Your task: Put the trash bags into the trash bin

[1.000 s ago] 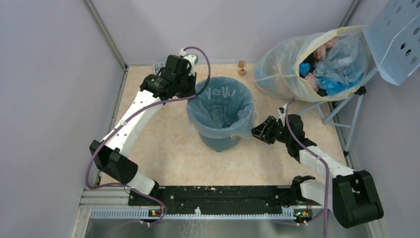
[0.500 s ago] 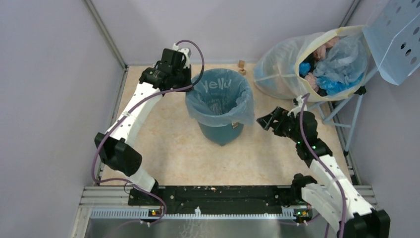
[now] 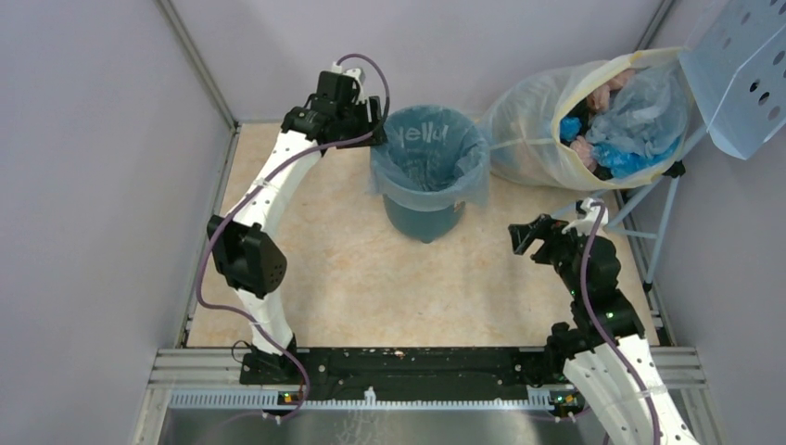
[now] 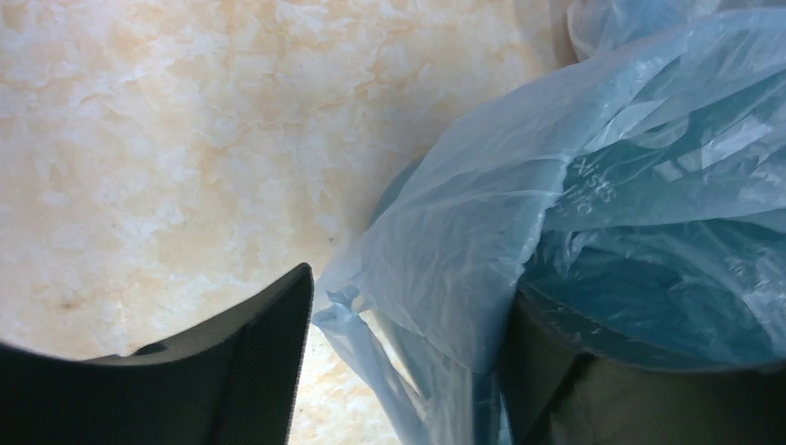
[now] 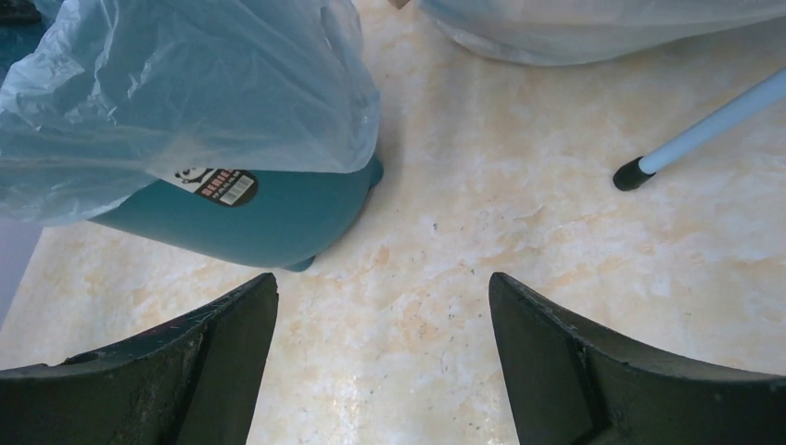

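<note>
Your left tool point(image 4: 408, 297) stood open with the edge of the thin, light, slippery trash bag point(image 4: 482, 232) between its fingers point(image 4: 232, 371), which looked like a good spot to pinch, and your right tool point(image 5: 382, 278) was open too.

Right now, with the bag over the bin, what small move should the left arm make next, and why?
Probably lift the left gripper straight up, slowly. The trash bag already lines the trash bin, its edge folded over the rim, and a loose fold lies between the left fingers, which stand apart. The right gripper is open and away from the bin.
</note>
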Controlling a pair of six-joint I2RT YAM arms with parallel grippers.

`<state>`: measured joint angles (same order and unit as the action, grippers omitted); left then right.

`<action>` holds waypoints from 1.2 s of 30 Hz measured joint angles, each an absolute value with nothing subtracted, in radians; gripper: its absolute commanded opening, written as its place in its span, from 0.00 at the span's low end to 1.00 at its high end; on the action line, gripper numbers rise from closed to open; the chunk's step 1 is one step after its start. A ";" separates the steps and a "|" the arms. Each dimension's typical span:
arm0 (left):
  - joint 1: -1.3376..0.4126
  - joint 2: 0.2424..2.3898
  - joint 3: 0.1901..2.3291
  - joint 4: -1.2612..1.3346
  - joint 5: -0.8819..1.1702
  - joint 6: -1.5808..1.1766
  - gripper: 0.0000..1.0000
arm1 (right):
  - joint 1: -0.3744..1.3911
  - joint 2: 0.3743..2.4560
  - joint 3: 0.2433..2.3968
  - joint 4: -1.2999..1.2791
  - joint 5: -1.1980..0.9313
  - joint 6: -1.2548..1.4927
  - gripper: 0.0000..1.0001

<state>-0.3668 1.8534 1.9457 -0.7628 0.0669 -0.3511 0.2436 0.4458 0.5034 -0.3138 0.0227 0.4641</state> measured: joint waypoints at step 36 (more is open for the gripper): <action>-0.321 0.928 0.418 0.276 -0.147 -0.254 0.99 | 0.216 0.891 0.010 0.831 0.245 0.021 0.83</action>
<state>-0.3210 0.9279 0.4179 0.2760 -0.1467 -0.2543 0.2161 0.8913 0.0097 0.8310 0.2447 0.0208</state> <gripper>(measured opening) 0.987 0.843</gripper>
